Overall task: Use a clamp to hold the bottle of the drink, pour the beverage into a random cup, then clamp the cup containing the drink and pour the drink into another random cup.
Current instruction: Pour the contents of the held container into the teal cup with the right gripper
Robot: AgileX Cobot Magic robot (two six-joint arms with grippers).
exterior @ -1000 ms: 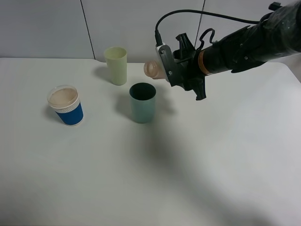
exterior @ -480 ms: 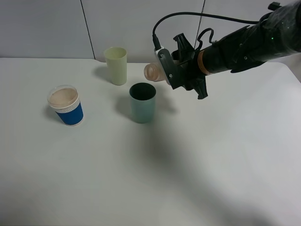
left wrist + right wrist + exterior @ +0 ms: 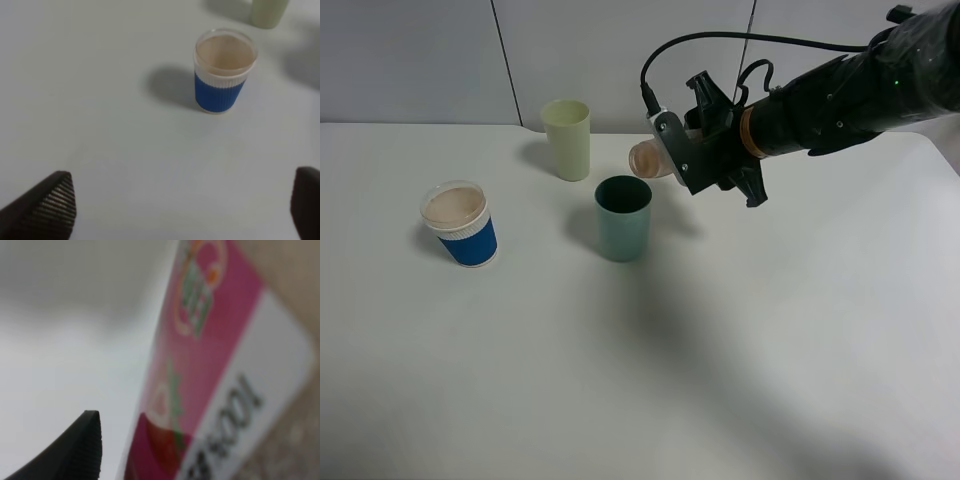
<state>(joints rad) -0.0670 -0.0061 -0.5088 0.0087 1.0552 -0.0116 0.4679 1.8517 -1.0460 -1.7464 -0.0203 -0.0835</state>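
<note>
Since a second ago the right clamp [image 3: 672, 150] has turned a little more, and the bottle [image 3: 645, 158] in it has come slightly lower, toward the teal-green cup [image 3: 623, 220]. We see its jaws closed on the bottle. The bottle lies on its side in the air, mouth pointing left, just above the far right part of this cup's rim. The left clamp [image 3: 182, 205] has its jaws apart and empty. Ahead of it, not touching, stands the blue cup [image 3: 220, 87], which holds pale tan beverage [image 3: 223, 52].
</note>
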